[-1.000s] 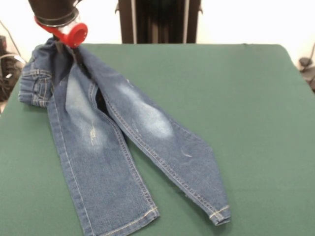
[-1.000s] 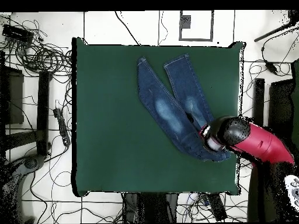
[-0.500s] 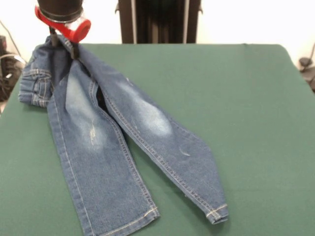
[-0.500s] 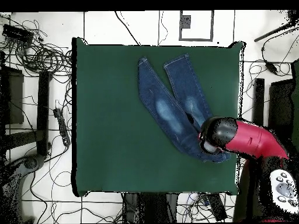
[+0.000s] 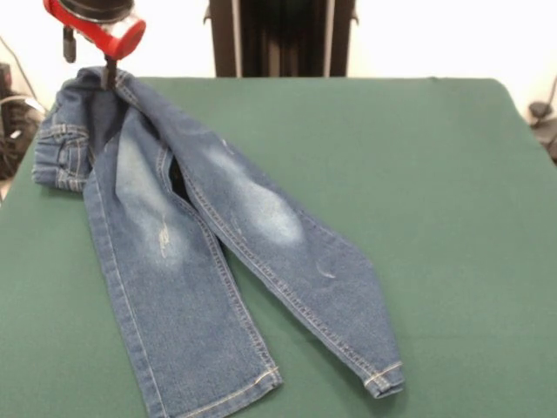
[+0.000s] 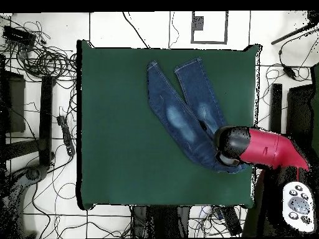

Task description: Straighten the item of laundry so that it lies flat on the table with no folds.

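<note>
The blue denim jeans [image 5: 165, 235] lie on the green table [image 5: 418, 218] at its left side. The waistband [image 5: 61, 144] is bunched and folded at the far left edge, and the two legs fan toward the near edge, overlapping at the thighs. My gripper [image 5: 89, 72] hangs over the top of the waist with its fingers apart, open; neither finger [image 5: 109, 74] touches the cloth. In the overhead view the jeans [image 6: 180, 115] run from the table's top middle to the right, and the red arm's head [image 6: 233, 144] covers the waist end and the gripper.
The robot's dark pedestal [image 5: 278, 35] stands behind the table's far edge. The bunched waist lies close to the table's edge [image 6: 254, 124]. Cables [image 6: 37, 56] lie on the floor around the table.
The gripper has risen and shifted left off the waist area, with its fingers still apart. The jeans have stayed almost in place; only the right leg's hem shifted slightly.
</note>
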You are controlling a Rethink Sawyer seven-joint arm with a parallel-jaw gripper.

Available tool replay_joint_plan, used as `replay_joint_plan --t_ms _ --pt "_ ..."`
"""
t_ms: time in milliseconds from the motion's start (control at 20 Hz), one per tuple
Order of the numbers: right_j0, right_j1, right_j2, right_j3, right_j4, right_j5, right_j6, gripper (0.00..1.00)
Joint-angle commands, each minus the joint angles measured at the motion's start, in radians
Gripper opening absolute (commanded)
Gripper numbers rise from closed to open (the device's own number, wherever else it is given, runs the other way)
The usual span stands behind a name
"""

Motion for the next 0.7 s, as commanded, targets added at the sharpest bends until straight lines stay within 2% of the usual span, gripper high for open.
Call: replay_joint_plan --t_ms 50,150,700 --pt "-0.006 0.045 0.036 0.031 0.003 -0.075 0.109 1.00" --pt "-0.009 0.098 0.057 0.003 0.027 -0.102 0.143 1.00" --pt "-0.066 0.126 0.124 0.100 0.079 -0.232 0.129 1.00"
